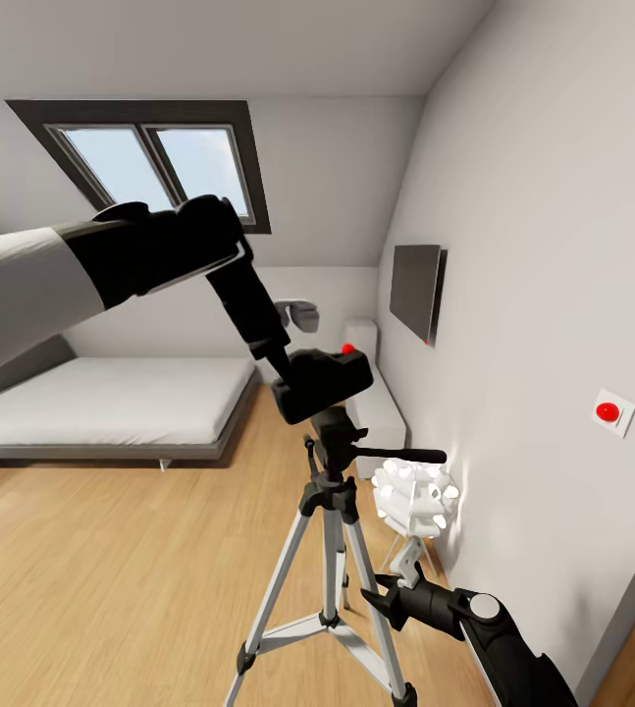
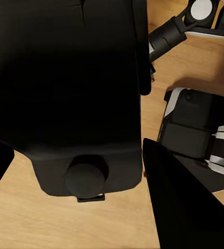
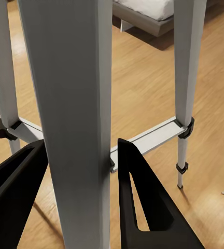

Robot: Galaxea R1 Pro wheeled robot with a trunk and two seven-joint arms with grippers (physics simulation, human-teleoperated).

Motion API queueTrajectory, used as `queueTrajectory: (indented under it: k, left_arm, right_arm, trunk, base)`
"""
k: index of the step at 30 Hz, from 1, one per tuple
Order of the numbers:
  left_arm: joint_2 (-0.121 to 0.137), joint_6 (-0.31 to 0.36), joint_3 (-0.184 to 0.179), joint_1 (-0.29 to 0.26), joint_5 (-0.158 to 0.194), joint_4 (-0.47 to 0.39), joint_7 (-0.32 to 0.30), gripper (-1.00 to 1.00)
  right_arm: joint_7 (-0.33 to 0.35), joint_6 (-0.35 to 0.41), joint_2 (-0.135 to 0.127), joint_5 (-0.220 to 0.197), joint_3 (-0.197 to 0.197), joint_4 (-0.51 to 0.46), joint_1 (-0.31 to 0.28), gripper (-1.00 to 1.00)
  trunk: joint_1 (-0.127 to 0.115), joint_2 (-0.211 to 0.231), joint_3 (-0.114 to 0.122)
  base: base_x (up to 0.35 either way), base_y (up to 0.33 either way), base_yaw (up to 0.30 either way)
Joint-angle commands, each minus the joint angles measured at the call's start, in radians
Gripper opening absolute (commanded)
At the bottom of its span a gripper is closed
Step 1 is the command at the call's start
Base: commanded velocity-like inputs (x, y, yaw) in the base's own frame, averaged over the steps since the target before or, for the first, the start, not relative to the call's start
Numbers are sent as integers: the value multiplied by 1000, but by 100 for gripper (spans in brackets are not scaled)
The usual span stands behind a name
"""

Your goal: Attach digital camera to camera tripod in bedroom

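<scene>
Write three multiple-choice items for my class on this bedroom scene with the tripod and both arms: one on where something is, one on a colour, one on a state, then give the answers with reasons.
1. Where is the digital camera?
A. On the bed
B. Just above the head of the camera tripod, in the left gripper
C. On the floor

2. What colour is the dot on top of the camera?
A. Red
B. Green
C. Blue

3. What is the right gripper doing?
A. Hanging open, far from everything
B. Holding the white globe lamp
C. Fingers set either side of a silver tripod leg

Answers:
1 B: the head view shows the arm bringing the camera right over the tripod head.
2 A: a red dot sits on the camera's top.
3 C: the right wrist view shows the leg between the two fingers; firm contact cannot be told.
</scene>
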Motion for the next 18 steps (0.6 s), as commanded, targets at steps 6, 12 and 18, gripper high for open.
queueTrajectory:
  k: [6, 12, 18]
  left_arm:
    - [-16, 10, -56, -19, 73, 26, -4, -100]
    - [-49, 10, -79, -28, 92, 67, -4, -100]
    - [-78, 10, -96, -33, 91, 107, -3, -100]
  right_arm:
    - [4, 6, 0, 1, 1, -2, 0, -100]
    - [4, 6, 0, 0, 1, -2, 0, -100]
    - [4, 6, 0, -1, 1, -2, 0, -100]
  trunk:
    - [0, -1, -1]
    - [0, -1, -1]
    - [0, -1, -1]
  base:
    - [0, 0, 0]
    - [0, 0, 0]
    - [0, 0, 0]
